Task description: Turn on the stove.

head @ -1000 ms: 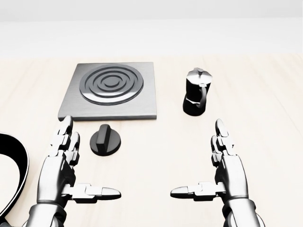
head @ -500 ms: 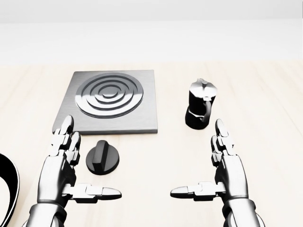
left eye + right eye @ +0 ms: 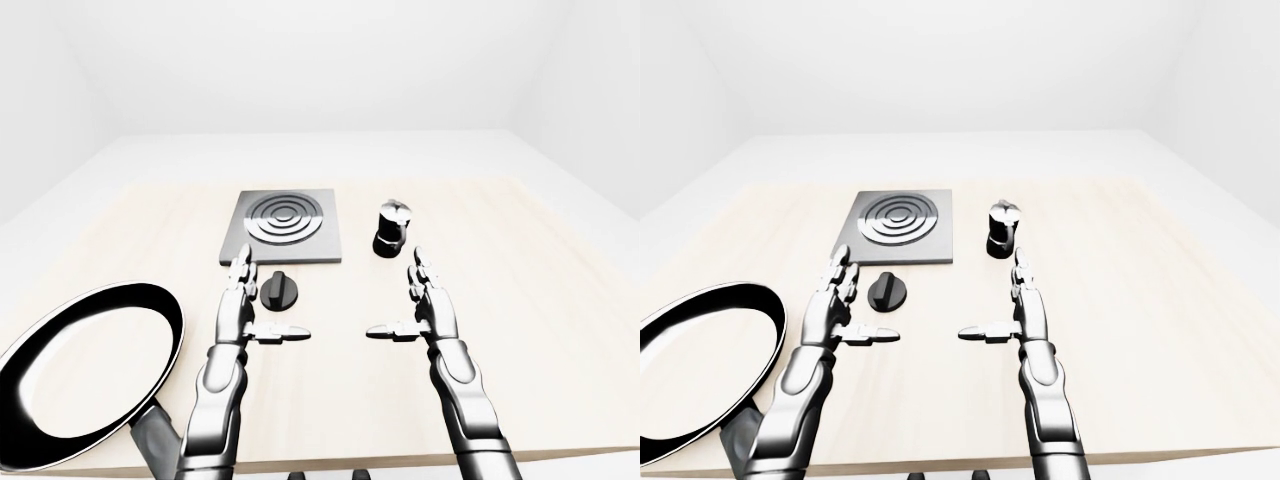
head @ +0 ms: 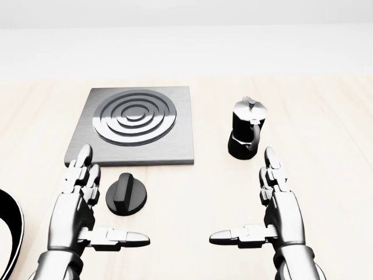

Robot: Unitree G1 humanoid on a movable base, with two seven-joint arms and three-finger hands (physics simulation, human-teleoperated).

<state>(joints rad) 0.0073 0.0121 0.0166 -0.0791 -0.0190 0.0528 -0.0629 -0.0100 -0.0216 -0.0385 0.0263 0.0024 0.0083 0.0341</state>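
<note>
Hovering above desk point(image 4: 326, 116): left hand point(image 4: 76, 210) and right hand point(image 4: 280, 213), fingers spread, grasping nothing. Stove point(image 4: 135, 123) far-left; black knob point(image 4: 126, 194) near it, just right of left hand. Knob looks rigid, smooth, likely slippery; pinch raised centre ridge, twist.

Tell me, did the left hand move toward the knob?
Cannot tell. The camera shifted, so the knob and stove slid down the head view; the left hand kept its place there, now beside the knob.
</note>
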